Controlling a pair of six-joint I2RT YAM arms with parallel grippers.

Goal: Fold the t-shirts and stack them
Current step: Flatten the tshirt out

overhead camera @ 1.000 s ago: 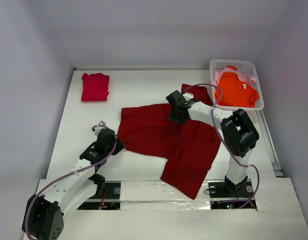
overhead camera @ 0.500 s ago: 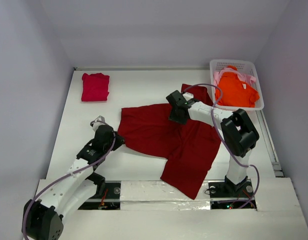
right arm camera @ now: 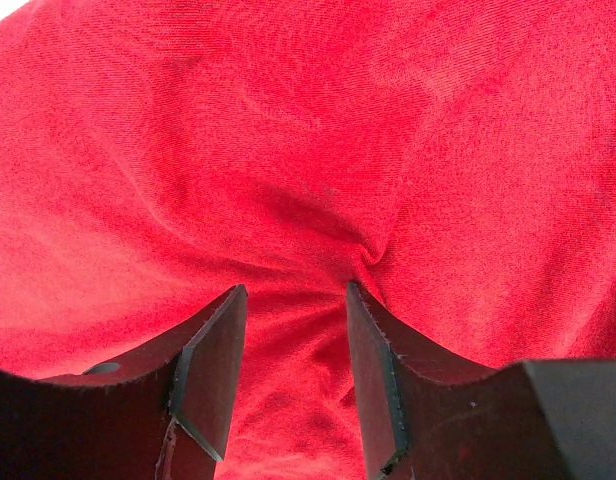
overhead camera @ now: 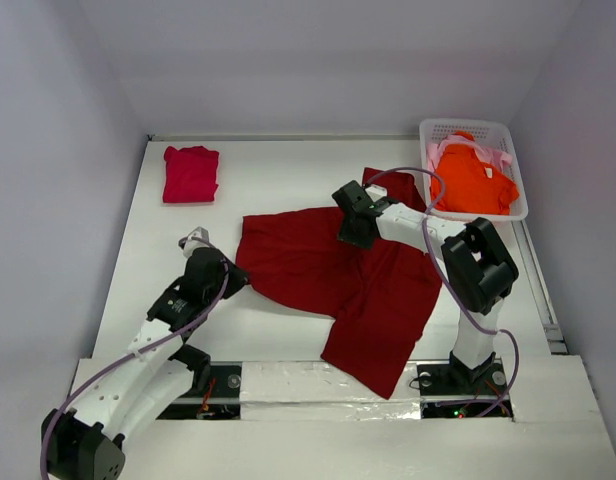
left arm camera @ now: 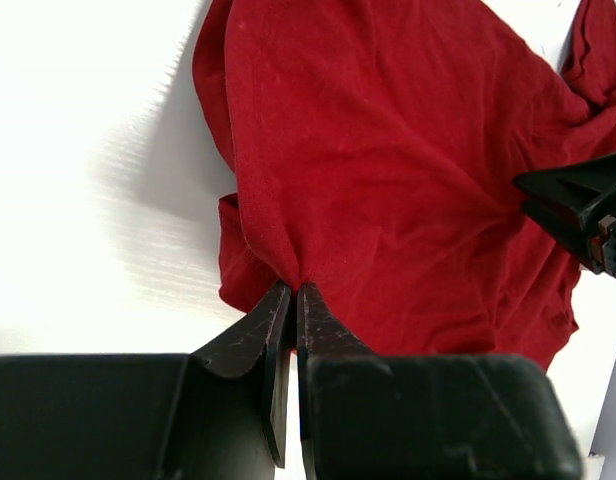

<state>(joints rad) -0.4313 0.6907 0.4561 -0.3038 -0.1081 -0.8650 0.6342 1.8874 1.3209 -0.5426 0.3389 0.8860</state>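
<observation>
The large dark red t-shirt (overhead camera: 318, 270) lies spread and rumpled mid-table. My left gripper (overhead camera: 234, 281) is shut on its left edge, and in the left wrist view the cloth (left arm camera: 388, 170) puckers where the left gripper (left arm camera: 293, 291) pinches it. My right gripper (overhead camera: 350, 234) stands open, tips pressed down on the shirt's upper middle; red cloth (right arm camera: 308, 130) fills the right wrist view and wrinkles between the jaws of the right gripper (right arm camera: 293, 292). A crimson-pink t-shirt (overhead camera: 191, 173) lies folded at the far left. The orange t-shirt (overhead camera: 473, 180) and pale pink t-shirt (overhead camera: 435, 153) are in the basket.
The white lattice basket (overhead camera: 468, 125) stands at the far right corner, close to the right arm's elbow (overhead camera: 480, 262). White walls enclose the table on three sides. The shirt's lower hem (overhead camera: 373, 365) reaches the near edge between the arm bases.
My left gripper has edged slightly away from the near edge, drawing the shirt's left edge with it. The right gripper has stayed in place.
</observation>
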